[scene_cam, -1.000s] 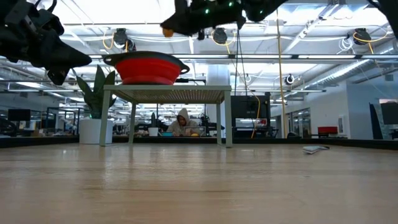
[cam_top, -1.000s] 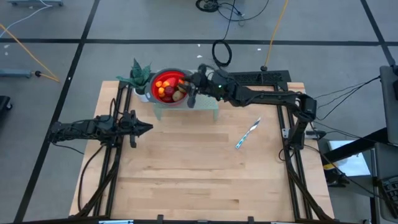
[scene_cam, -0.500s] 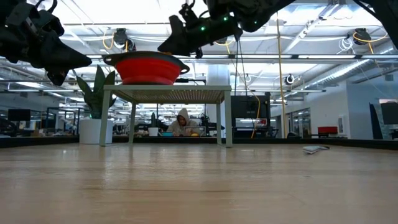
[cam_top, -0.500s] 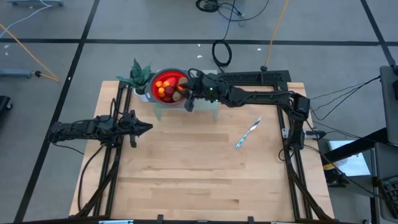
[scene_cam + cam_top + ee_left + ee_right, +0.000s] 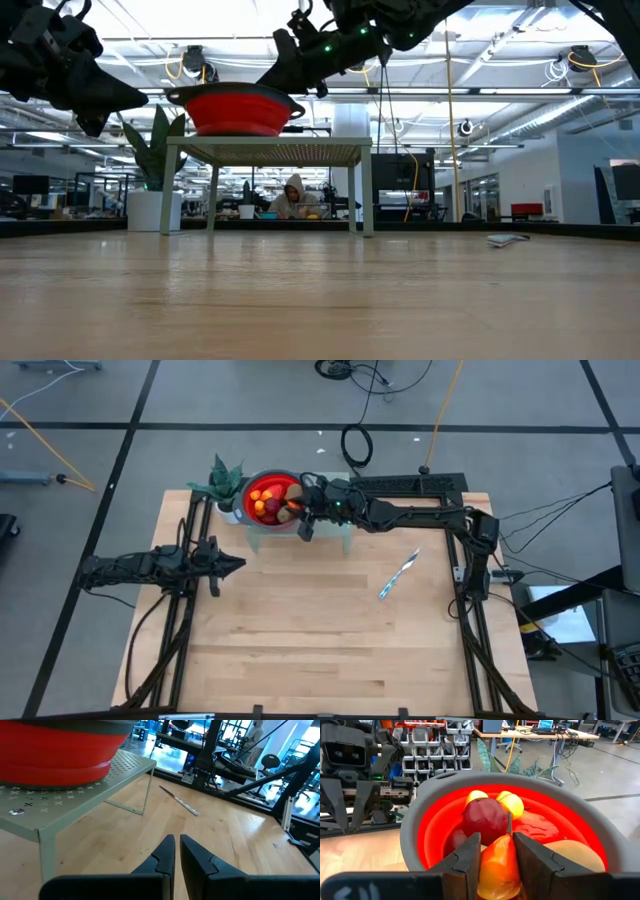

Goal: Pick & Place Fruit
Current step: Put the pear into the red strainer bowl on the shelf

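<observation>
One orange fruit [image 5: 498, 866] is pinched in the right claw [image 5: 498, 857], just over the red bowl [image 5: 420, 827] on the raised rack [image 5: 75, 805]. Looks like placing: let go next. Left claw [image 5: 174, 852] sits closed, idle over the surface [image 5: 300, 630].

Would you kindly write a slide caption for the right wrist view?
Right gripper closed on an orange fruit above the red bowl, which holds more fruit.

A big open robotics lab / workshop: grey floor [image 5: 120, 400] w/ loose cables [image 5: 356, 444], exposed ceiling lights [image 5: 192, 60], parts-bin shelves [image 5: 440, 755], a person at a desk [image 5: 293, 196] in the back.
</observation>
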Robot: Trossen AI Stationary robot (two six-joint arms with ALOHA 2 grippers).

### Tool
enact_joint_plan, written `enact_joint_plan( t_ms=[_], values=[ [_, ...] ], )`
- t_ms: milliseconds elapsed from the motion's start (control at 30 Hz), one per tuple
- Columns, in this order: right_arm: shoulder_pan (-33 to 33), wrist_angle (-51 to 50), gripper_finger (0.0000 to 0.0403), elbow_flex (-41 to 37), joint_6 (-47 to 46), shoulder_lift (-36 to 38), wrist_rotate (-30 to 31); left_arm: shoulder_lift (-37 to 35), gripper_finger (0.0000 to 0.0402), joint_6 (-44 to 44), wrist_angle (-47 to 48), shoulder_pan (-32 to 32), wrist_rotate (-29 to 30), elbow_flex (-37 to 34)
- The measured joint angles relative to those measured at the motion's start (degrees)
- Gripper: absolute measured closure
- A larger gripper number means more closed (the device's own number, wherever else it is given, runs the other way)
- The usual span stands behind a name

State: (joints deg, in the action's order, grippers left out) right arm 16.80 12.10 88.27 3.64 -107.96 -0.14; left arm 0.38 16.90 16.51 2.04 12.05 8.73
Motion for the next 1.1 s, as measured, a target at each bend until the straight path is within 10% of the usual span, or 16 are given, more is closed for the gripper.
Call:
enact_joint_plan(
  t_ms=[1100],
  values=[
    [0.1,0.4,0.0281,0.0,2.1,0.0,0.1,0.0,0.0376,0.1,-0.1,0.0,0.0,0.0]
  ],
)
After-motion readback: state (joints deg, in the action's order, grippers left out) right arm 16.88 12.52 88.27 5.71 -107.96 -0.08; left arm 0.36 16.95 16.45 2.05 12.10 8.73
